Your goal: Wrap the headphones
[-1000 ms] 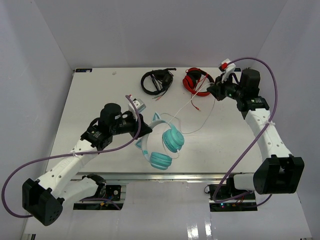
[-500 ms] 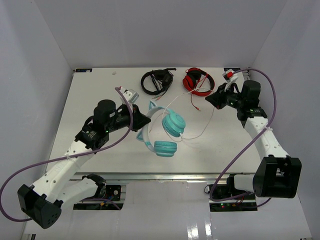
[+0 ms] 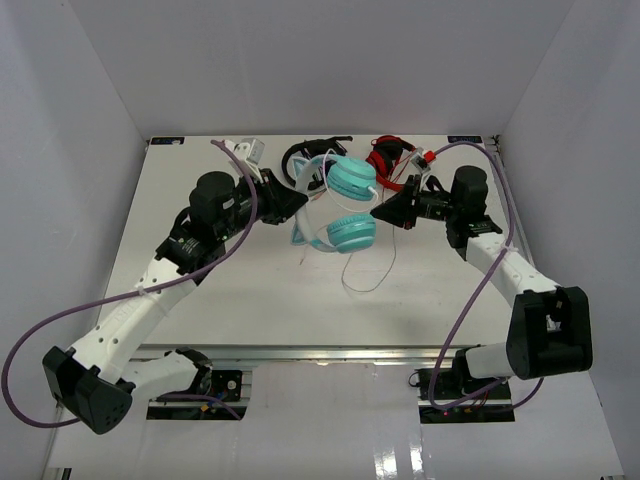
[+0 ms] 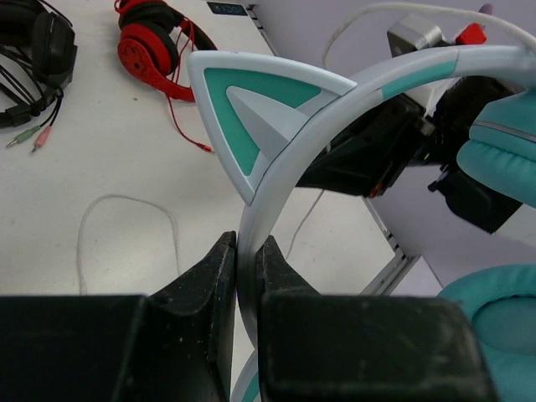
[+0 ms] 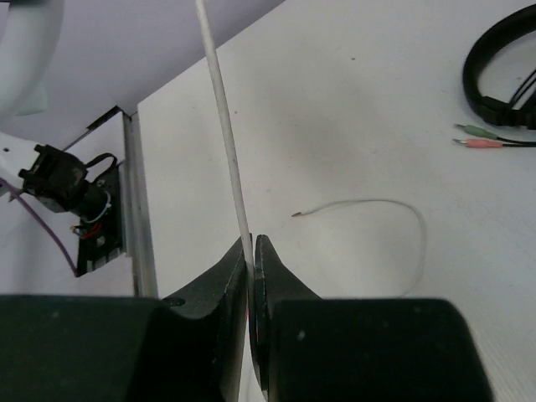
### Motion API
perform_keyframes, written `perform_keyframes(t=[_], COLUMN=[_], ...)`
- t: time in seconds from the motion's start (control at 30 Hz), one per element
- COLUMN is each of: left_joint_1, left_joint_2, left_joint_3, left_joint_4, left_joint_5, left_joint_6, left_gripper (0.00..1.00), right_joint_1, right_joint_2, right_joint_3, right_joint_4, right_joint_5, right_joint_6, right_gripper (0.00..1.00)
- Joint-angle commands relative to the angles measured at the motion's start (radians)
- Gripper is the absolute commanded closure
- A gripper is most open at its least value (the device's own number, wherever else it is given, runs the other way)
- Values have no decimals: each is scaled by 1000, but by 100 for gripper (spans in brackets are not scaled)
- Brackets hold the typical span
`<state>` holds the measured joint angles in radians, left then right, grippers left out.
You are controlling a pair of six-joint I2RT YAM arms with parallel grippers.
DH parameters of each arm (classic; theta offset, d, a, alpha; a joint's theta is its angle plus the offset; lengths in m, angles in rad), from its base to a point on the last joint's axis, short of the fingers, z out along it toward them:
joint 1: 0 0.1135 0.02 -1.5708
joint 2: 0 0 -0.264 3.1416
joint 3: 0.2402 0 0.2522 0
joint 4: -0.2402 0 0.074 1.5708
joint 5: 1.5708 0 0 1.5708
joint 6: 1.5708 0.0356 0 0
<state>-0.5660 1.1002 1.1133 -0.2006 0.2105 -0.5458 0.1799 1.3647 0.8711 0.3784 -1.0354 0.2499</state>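
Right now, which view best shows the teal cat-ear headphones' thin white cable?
Top external: the white cable loops from headphones to the right gripper. Right wrist shows the pinched stretch; left wrist, one loop.

From high above, you look down on the whole bench (image 3: 400, 310). Your close wrist views, over left claw (image 4: 243, 251) and right claw (image 5: 252, 244), share the black headphones (image 4: 50, 42).

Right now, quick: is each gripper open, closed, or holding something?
Left gripper: closed on the headphones.
Right gripper: closed on the white cable.
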Motion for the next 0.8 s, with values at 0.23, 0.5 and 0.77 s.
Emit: perform_keyframes(t=[0.23,0.5,0.77], left_joint_1=[-47,-74,-103], left_joint_2=[73,106,139], left_joint_3=[216,266,310], left_joint_4=[39,21,24], left_joint_5=[-287,-315,-319], left_joint_6=[-113,-126,-155], left_gripper=[100,100,100], right_joint_1=[126,145,160], right_joint_2=[183,281,292], right_joint_3=[97,111,91], right_joint_4=[284,524,593], right_joint_5=[-125,-155,-153], right_joint_6=[242,433,460], right_gripper=[83,67,40])
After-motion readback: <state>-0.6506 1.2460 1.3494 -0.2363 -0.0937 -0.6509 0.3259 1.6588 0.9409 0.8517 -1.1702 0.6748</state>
